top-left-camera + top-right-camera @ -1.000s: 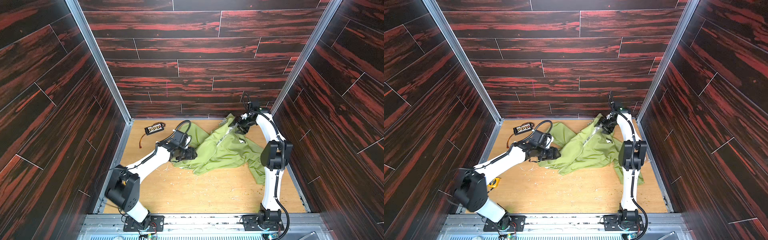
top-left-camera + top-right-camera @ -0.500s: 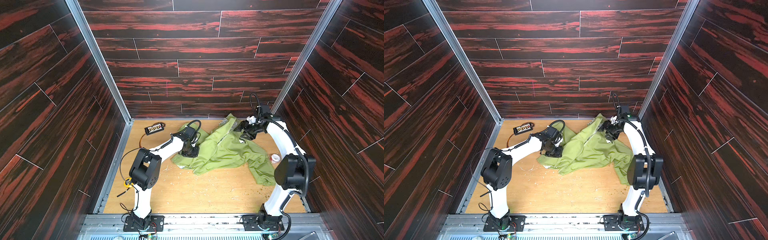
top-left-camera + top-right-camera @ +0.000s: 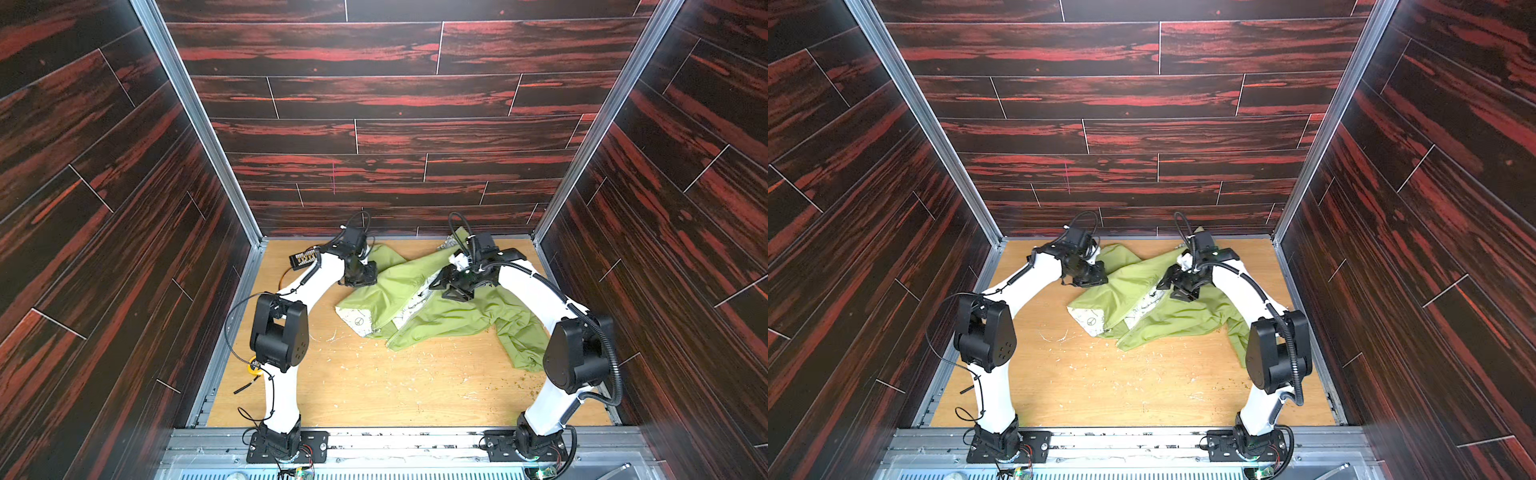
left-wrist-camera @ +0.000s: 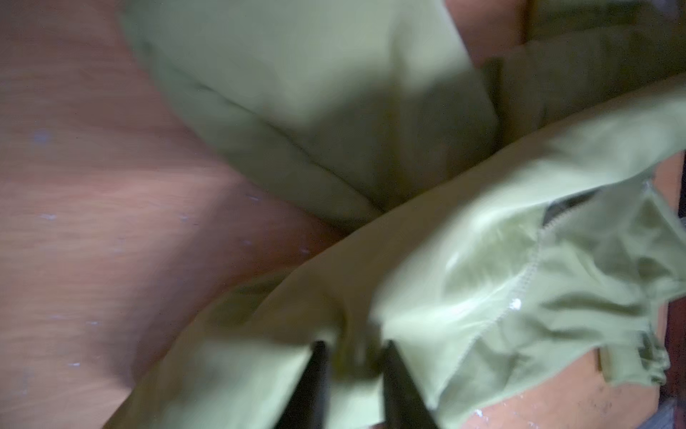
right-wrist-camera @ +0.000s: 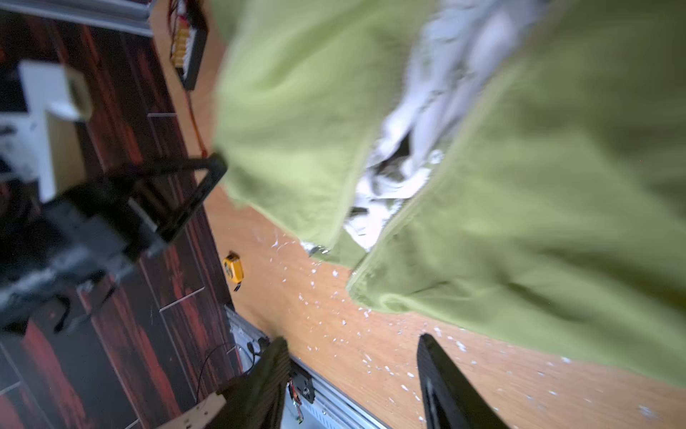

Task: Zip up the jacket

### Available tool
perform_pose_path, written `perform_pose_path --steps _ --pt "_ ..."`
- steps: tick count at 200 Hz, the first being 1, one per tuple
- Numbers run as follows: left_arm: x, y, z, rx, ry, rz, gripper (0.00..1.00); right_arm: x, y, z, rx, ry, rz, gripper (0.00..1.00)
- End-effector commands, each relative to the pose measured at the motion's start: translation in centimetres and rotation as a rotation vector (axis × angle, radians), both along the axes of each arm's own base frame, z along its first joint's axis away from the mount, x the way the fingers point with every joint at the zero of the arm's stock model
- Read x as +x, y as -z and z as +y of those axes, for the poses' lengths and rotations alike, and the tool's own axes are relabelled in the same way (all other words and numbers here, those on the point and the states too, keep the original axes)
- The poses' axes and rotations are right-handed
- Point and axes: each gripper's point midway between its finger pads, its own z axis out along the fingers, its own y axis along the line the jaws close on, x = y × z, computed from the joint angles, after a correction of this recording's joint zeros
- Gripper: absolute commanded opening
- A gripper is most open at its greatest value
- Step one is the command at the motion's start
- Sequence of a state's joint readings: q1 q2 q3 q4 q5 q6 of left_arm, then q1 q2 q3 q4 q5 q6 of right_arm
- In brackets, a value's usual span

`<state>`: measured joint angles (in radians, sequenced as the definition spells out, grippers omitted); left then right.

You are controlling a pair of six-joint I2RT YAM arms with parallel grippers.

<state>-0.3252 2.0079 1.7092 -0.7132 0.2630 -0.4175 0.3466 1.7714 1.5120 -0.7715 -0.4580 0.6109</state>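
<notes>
On the bench point(image 3: 374, 386), mid-frame in a top view, the jacket point(image 3: 449, 320) lay crumpled. Its near hem corner had turned over within the last half second, exposing pale lining point(image 3: 358, 322): front open, nothing zipped. The right gripper point(image 3: 449, 289) hovered released above the opening. The left gripper point(image 3: 360, 279) straddled cloth, grip not determinable. The long axis appeared to run diagonally: hem lower left, collar upper right.

Red-streaked dark walls point(image 3: 374, 95), seemingly wooden flecked floor point(image 3: 374, 386)

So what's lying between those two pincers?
Only the jacket: its green cloth and a strip of pale lining fill the gap between left pincer and right pincer, seen in both top views.
</notes>
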Motion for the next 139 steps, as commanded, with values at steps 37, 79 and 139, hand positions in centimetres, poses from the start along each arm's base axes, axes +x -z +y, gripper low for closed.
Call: perform_pose_path --steps 37,79,139 --pt "-3.9 -1.6 2.2 0.015 -0.073 0.021 0.55 0.7 2.6 2.0 0.028 0.005 0.070 0.53" --pt "-8.4 -0.6 2.5 -0.081 -0.138 0.088 0.58 1.9 3.9 2.3 0.069 0.060 0.106 0.47" --pt "-10.2 3.6 1.5 -0.363 -0.378 0.130 0.62 6.5 2.6 -1.5 0.091 0.203 0.079 0.48"
